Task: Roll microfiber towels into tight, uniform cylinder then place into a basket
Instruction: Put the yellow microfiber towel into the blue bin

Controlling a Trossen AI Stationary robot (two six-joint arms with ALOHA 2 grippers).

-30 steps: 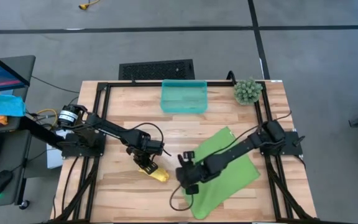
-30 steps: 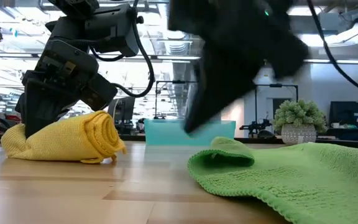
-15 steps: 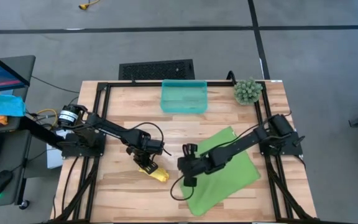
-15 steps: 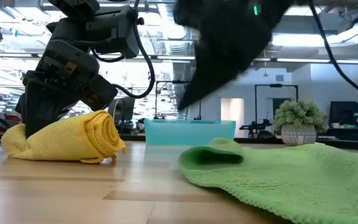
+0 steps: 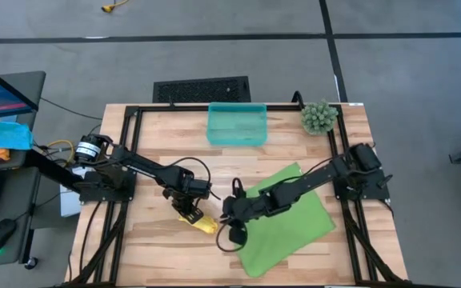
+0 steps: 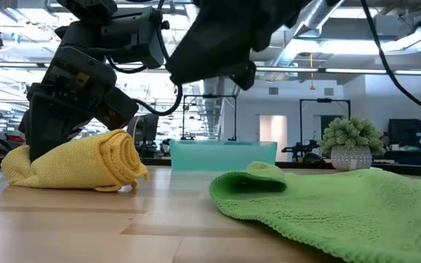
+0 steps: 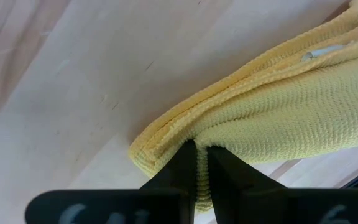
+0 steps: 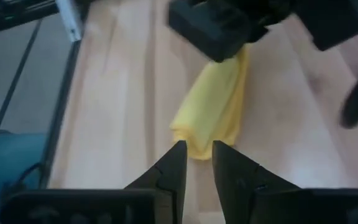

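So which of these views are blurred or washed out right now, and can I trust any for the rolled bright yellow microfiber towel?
Right wrist view: soft, the rolled bright yellow microfiber towel and left gripper smeared. Left wrist view: sharp weave, pale washed wood. Low view: towel crisp, the right arm a dark blur against bright ceiling lights. High view: even light.

The yellow towel point(image 6: 75, 162) is soft, fuzzy cloth with tiny loops (like a bath towel). The green towel point(image 6: 342, 208) is bumpy cloth too. The table point(image 5: 294, 148) is smooth, pale wood. The basket point(image 5: 236, 125) is shiny see-through plastic.
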